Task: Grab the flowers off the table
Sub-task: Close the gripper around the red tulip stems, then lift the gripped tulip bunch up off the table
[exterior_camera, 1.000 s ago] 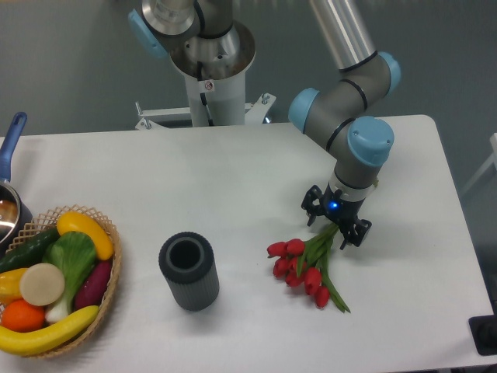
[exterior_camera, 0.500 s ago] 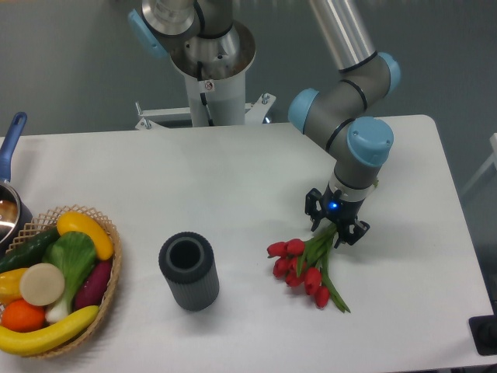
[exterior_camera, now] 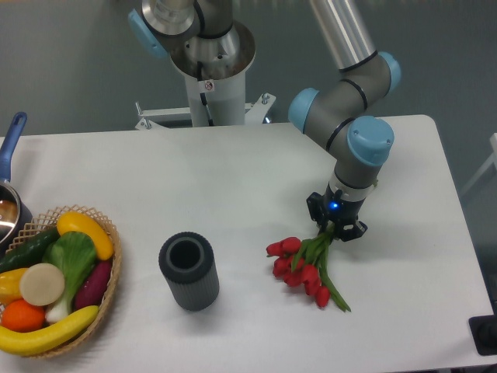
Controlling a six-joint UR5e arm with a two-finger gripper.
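Observation:
The flowers (exterior_camera: 304,268) are a bunch of red tulips with green stems and leaves, lying on the white table (exterior_camera: 233,186) right of centre, heads to the lower left. My gripper (exterior_camera: 335,225) points down over the stem end of the bunch. Its fingers have closed in around the stems. The bunch still rests on the table.
A dark grey ribbed cylinder vase (exterior_camera: 189,271) stands left of the flowers. A wicker basket (exterior_camera: 109,291) with fruit and vegetables sits at the left front. A pan with a blue handle (exterior_camera: 11,148) is at the left edge. The robot base (exterior_camera: 210,70) stands behind the table.
The gripper's fingers have come together from wide open to shut around the flower stems. The tulip heads shifted slightly.

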